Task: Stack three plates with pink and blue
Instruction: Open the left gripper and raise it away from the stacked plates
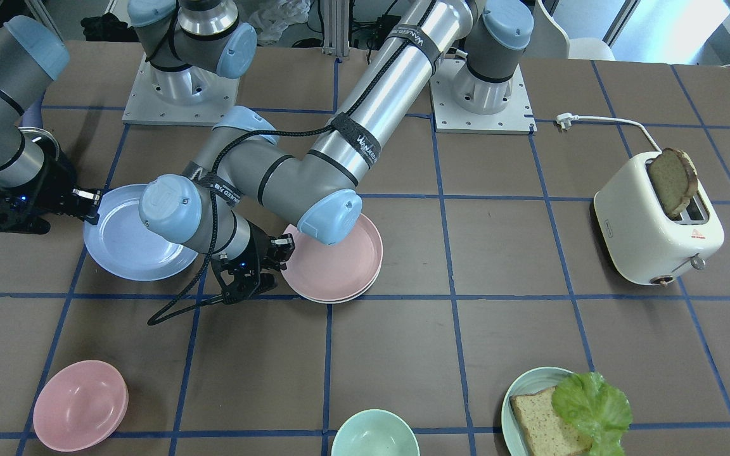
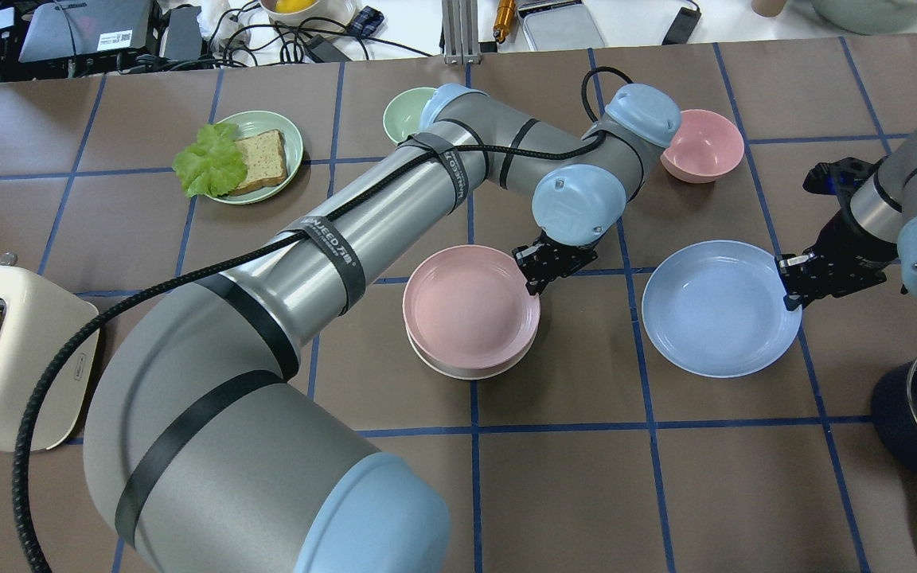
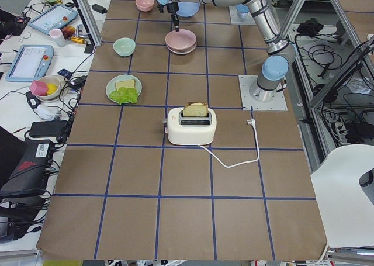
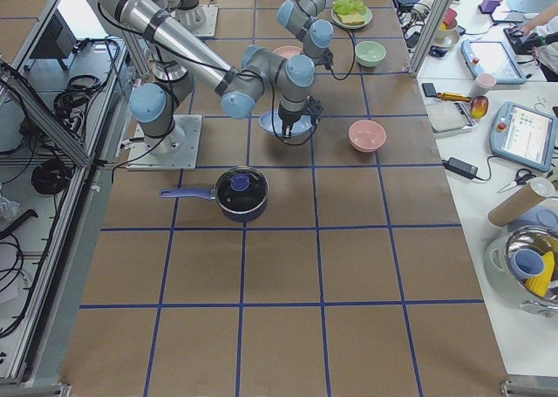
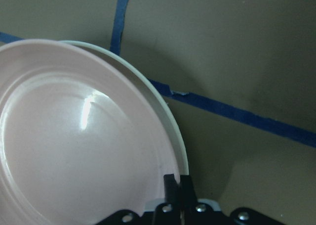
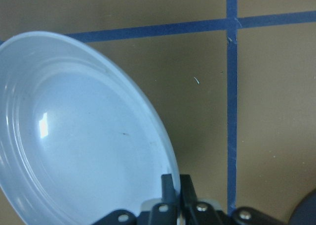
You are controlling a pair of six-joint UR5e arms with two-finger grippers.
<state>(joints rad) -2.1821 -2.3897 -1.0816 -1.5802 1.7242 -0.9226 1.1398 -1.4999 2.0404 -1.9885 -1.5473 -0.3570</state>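
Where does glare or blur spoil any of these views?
Left wrist view: a bright glare streak on the pink plate, image soft. Right wrist view: a small highlight on the blue plate. Front-facing view: top right corner washed out.

The left arm is a fat, shiny silver tube with grey joints; round light blue caps sit on the joints; a black woven cable lies along it, tied on by black straps with white letters; the right arm has the same grey, silver and blue; each arm stands on a square silver plate with tiny screws at its edge; the left gripper and the right gripper are black, each with two thin fingers and a small blue light.
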